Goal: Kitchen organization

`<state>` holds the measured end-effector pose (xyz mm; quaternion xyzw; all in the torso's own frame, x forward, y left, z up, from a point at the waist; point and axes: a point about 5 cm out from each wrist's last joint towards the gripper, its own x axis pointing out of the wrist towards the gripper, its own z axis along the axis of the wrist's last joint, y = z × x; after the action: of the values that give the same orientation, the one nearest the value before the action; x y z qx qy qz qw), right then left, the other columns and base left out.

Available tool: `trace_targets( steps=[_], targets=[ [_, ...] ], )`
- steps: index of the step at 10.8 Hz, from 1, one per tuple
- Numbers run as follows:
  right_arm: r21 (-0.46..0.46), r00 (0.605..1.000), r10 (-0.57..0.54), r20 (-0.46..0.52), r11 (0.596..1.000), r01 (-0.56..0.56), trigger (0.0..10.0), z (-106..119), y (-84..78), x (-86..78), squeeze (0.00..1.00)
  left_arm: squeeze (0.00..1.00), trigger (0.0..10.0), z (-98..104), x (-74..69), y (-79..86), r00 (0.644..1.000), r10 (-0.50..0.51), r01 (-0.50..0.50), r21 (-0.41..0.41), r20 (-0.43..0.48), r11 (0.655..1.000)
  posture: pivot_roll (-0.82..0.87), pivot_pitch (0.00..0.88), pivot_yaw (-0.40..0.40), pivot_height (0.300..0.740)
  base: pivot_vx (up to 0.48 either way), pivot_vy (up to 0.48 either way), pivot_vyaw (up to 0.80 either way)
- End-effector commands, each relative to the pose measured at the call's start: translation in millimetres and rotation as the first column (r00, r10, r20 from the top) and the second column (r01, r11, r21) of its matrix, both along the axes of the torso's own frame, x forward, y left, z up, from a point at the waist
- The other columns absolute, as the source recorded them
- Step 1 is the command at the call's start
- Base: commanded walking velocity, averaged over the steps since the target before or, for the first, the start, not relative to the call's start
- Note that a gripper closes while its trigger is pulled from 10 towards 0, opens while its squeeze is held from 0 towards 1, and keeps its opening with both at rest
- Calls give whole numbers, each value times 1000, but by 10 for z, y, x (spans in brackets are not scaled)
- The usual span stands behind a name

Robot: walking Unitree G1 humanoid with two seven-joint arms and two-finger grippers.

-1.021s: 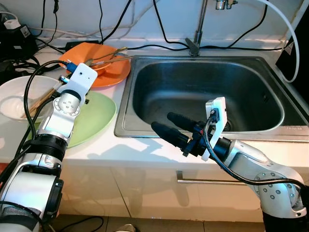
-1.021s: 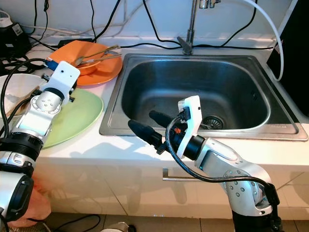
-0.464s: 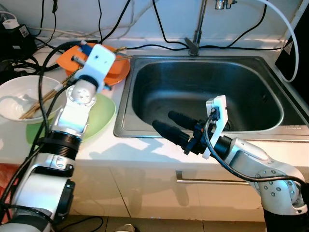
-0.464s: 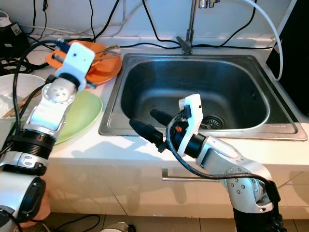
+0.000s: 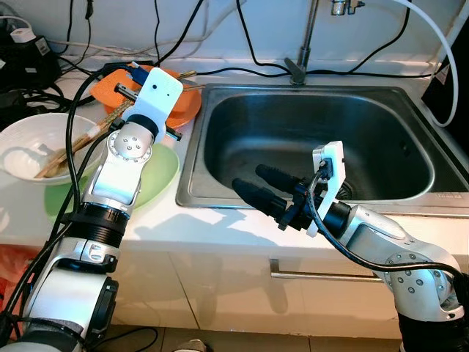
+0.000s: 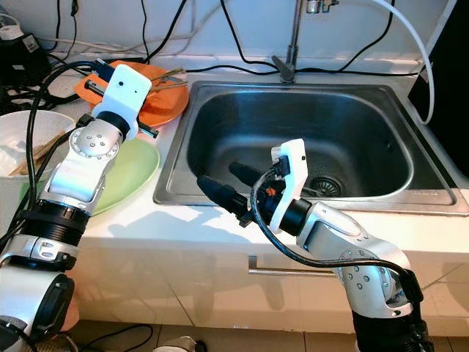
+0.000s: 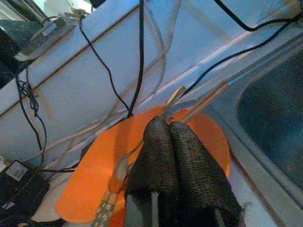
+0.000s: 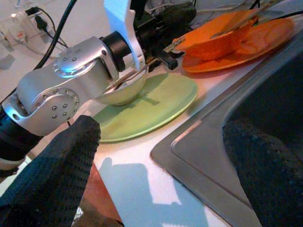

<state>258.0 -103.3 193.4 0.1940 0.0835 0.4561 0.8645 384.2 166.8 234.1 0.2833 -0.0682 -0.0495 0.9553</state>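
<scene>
1. White countertop point(image 5: 220, 227) with a steel sink point(image 5: 315, 139) set into it; faucet base point(image 5: 297, 67) at the back rim, black cables point(image 5: 249, 44) trailing along the wall.
2. Left of the sink: orange plate point(image 5: 187, 106) at the back, touching or just beside the sink rim, with chopsticks point(image 7: 201, 101) and what looks like a metal utensil lying across it.
3. Green plate point(image 5: 157, 176) sits in front of the orange one, near the counter edge.
4. White bowl point(image 5: 33, 147) further left, more chopsticks resting in it; it seems to overlap the green plate's edge, but the arm blocks that spot.
5. Left gripper point(image 7: 168, 137) is over the orange plate, fingers pressed together with nothing between them, tips just short of the chopsticks there.
6. Right gripper point(image 5: 255, 185) hovers at the sink's front rim, pointing toward the plates; fingers spread wide, empty.
7. Black power brick point(image 5: 26, 62) and a plug strip at far left against the wall.
</scene>
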Motion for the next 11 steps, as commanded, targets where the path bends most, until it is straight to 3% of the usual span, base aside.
trace_targets(
  steps=[1, 3, 4, 6, 9, 10, 11],
  targets=[
    [4, 1000, 9, 9, 1000, -9, 10000, 7, 23, 2, 0, 1000, 10000, 62, -26, 33, 999, 13, -12, -28, 41, 1000, 112, 4, 42, 740, 0, 0, 0],
    [6, 1000, 9, 8, 1000, -9, 10000, 1, 26, -4, 0, 1000, 10000, 165, -103, 58, 982, 65, -61, -27, 178, 998, 118, 7, 42, 740, 0, 0, 0],
    [6, 1000, 10, 5, 1000, -10, 10000, -8, 25, -2, 0, 1000, 10000, 162, -188, 181, 973, 119, -123, 5, 200, 992, 126, 10, 39, 740, 0, 0, 0],
    [8, 1000, 12, 2, 1000, -12, 10000, -19, 31, 3, 0, 1000, 10000, 267, -259, 456, 953, 225, -243, 69, 201, 968, 134, 10, 40, 740, 0, 0, 0],
    [9, 1000, 16, -3, 1000, -15, 10000, -39, 40, 5, 0, 1000, 10000, 245, -274, 608, 948, 287, -293, 25, 136, 956, 139, 6, 42, 740, 0, 0, 0],
    [12, 1000, 17, -2, 1000, -17, 10000, -40, 50, 9, 0, 1000, 10000, 119, -267, 500, 972, 223, -223, 0, 69, 975, 138, 3, 44, 740, 0, 0, 0],
    [12, 1000, 18, -2, 1000, -18, 10000, -42, 53, 9, 0, 1000, 10000, 51, -260, 418, 982, 181, -183, 27, 49, 983, 136, 2, 44, 740, 0, 0, 0]
  ],
)
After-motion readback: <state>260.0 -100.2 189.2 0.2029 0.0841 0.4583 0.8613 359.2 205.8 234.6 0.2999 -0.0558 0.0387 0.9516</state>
